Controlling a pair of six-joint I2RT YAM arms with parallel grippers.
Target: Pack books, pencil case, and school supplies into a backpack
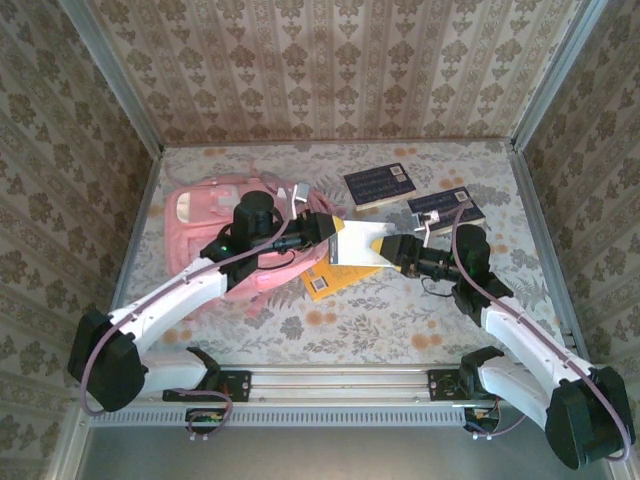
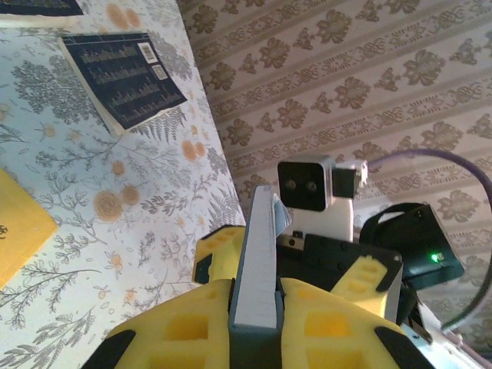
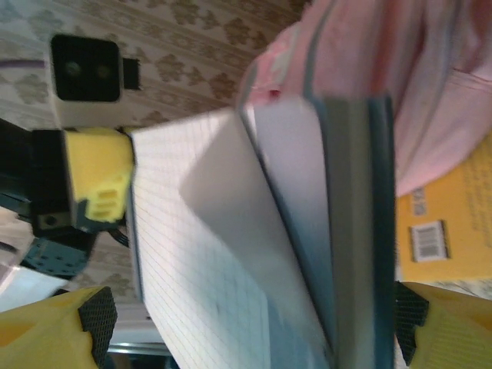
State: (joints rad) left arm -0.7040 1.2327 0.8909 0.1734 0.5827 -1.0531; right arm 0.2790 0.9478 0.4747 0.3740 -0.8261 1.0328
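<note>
My left gripper is shut on the spine end of a teal-covered notebook, one of the school supplies, holding it above the table. The notebook has fallen partly open, with its lined pages fanned out. My right gripper stands open around the notebook's other end, and its yellow fingertips are wide apart on either side. The pink backpack lies at the left behind the left arm. An orange-yellow book lies on the table below the notebook.
Two dark navy books lie at the back right of the flowered table; one of them shows in the left wrist view. Patterned walls close in the back and both sides.
</note>
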